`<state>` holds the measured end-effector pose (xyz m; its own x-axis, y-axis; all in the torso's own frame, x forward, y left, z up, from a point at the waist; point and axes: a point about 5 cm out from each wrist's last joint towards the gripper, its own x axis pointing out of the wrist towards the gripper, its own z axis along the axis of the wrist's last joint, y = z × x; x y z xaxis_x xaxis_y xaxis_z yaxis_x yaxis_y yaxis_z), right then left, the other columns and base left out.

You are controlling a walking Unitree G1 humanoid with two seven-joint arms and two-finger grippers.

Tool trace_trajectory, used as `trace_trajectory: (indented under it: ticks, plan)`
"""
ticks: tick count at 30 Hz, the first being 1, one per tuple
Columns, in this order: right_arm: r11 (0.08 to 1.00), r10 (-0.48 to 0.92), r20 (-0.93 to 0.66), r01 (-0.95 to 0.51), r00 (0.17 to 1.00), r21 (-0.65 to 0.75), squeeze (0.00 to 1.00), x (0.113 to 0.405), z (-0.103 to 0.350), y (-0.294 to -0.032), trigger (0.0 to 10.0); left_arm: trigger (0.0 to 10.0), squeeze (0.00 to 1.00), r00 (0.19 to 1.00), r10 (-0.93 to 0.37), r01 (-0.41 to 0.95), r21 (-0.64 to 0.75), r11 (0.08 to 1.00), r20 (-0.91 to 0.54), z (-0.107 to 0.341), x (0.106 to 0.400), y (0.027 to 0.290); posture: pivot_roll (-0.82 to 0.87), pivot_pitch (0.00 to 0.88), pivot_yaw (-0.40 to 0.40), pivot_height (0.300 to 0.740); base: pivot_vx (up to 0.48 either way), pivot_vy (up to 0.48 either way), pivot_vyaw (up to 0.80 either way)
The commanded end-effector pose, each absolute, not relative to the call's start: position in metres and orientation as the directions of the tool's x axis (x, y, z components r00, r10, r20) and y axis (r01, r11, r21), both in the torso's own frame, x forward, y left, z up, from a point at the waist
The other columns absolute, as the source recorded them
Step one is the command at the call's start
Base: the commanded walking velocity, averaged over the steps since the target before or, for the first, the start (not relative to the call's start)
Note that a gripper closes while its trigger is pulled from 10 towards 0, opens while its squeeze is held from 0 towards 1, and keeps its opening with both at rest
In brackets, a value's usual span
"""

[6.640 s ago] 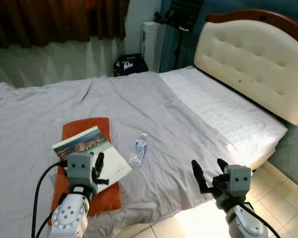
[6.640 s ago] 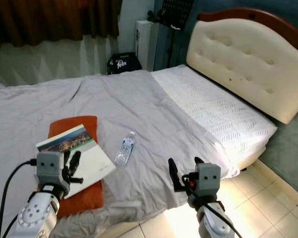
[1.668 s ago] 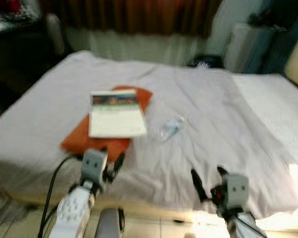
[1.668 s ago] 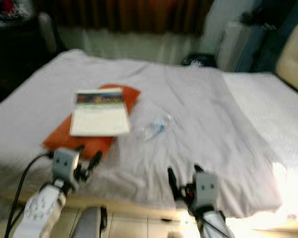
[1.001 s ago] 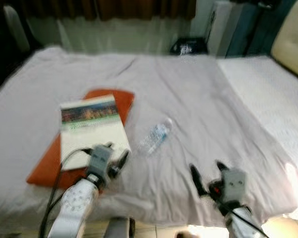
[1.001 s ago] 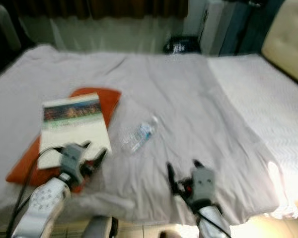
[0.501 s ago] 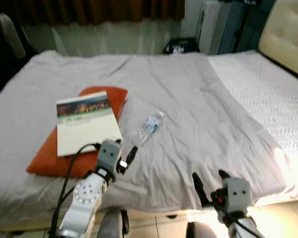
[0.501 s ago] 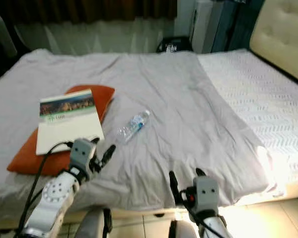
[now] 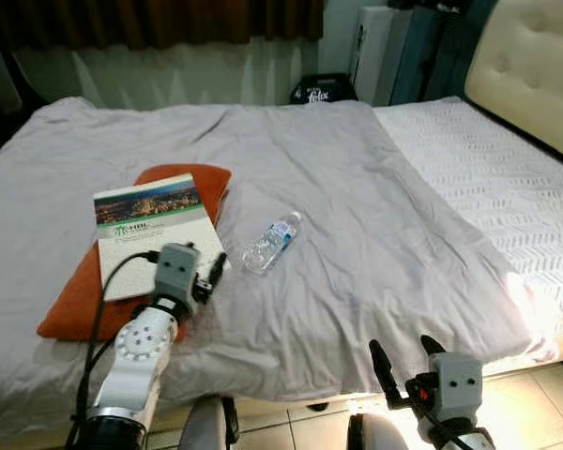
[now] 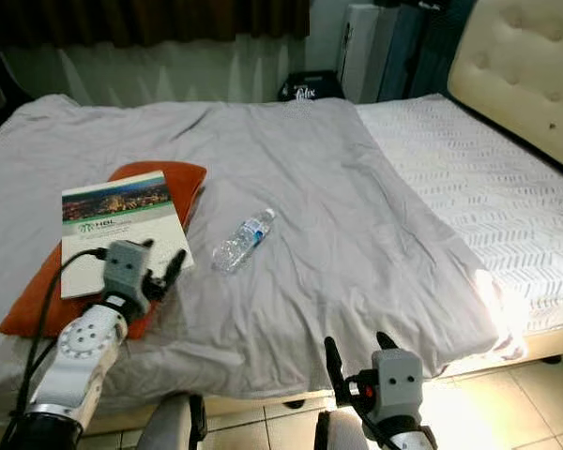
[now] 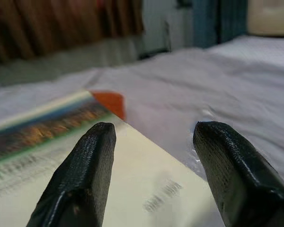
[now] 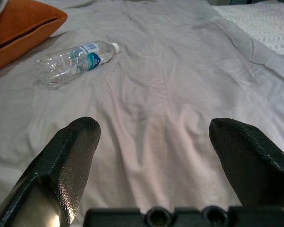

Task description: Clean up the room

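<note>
A clear plastic water bottle lies on its side on the grey bedsheet, also in the right wrist view. To its left a book rests on an orange pillow. My left gripper hovers open over the near right corner of the book, with its fingers spread above the cover. My right gripper hangs open above the bed's near edge, pointing at the bed.
A cream padded headboard stands at the far right, with a white patterned mattress top beside it. A dark bag and white appliance sit behind the bed near dark curtains. Tiled floor lies at the lower right.
The camera has shifted, so the whole bed sits differently in frame. My left gripper has moved lower, above the book's corner. The right arm sits lower.
</note>
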<state>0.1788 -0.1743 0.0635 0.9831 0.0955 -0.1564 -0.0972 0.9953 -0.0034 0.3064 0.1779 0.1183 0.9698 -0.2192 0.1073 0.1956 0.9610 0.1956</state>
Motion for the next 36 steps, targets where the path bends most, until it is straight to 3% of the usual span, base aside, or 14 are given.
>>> trace_trajectory:
  ticks: [1, 4, 8, 12, 16, 22, 30, 36]
  plan:
    - [0.995, 0.1, -0.123, -0.101, 0.987, 0.0, 0.0, 0.178, 0.071, -0.174, 10.0, 10.0, 0.0, 0.939, -0.27, 0.22, 0.233, 0.947, 0.212, 0.135, 0.307, 0.167, -0.07, 0.0, -0.007, 0.599, 0.0, 0.0, 0.0]
    - [0.996, 0.082, -0.107, -0.079, 0.991, 0.033, 0.0, 0.178, 0.075, -0.175, 10.0, 10.0, 0.0, 0.924, -0.293, 0.228, 0.261, 0.938, 0.245, 0.141, 0.318, 0.159, -0.07, 0.0, -0.022, 0.599, 0.0, 0.0, 0.0]
    - [0.994, 0.109, -0.137, -0.108, 0.985, 0.015, 0.0, 0.164, 0.076, -0.173, 10.0, 10.0, 0.0, 0.938, -0.294, 0.258, 0.198, 0.946, 0.183, 0.142, 0.357, 0.145, -0.14, 0.0, -0.027, 0.599, 0.0, 0.0, 0.0]
    - [0.995, 0.099, -0.142, -0.099, 0.985, 0.01, 0.0, 0.155, 0.081, -0.172, 10.0, 10.0, 0.0, 0.949, -0.284, 0.26, 0.169, 0.951, 0.136, 0.14, 0.366, 0.141, -0.21, 0.031, -0.008, 0.599, 0.0, 0.0, 0.0]
    - [0.996, 0.089, -0.177, -0.091, 0.98, -0.005, 0.0, 0.136, 0.085, -0.169, 10.0, 10.0, 0.0, 0.976, -0.213, 0.206, 0.145, 0.968, 0.034, 0.129, 0.374, 0.146, -0.26, 0.076, 0.0, 0.599, 0.0, 0.0, -0.6]
    - [0.998, 0.069, -0.22, -0.07, 0.973, 0.002, 0.0, 0.11, 0.091, -0.166, 10.0, 10.0, 0.0, 0.991, -0.12, 0.11, 0.171, 0.979, 0.052, 0.148, 0.388, 0.164, -0.31, 0.141, 0.017, 0.599, 0.0, 0.0, -0.34]
    - [0.999, 0.039, -0.301, -0.043, 0.953, -0.006, 0.0, 0.075, 0.104, -0.167, 10.0, 10.0, 0.0, 0.996, -0.082, 0.069, 0.257, 0.964, 0.038, 0.163, 0.398, 0.166, -0.37, 0.242, 0.001, 0.599, 0.0, 0.0, 0.0]
    - [0.999, 0.029, -0.393, -0.036, 0.919, -0.01, 0.0, 0.04, 0.115, -0.167, 10.0, 10.0, 0.0, 0.996, 0.084, -0.075, 0.29, 0.954, -0.019, 0.158, 0.395, 0.203, -0.41, 0.315, -0.02, 0.599, 0.0, 0.0, 0.0]
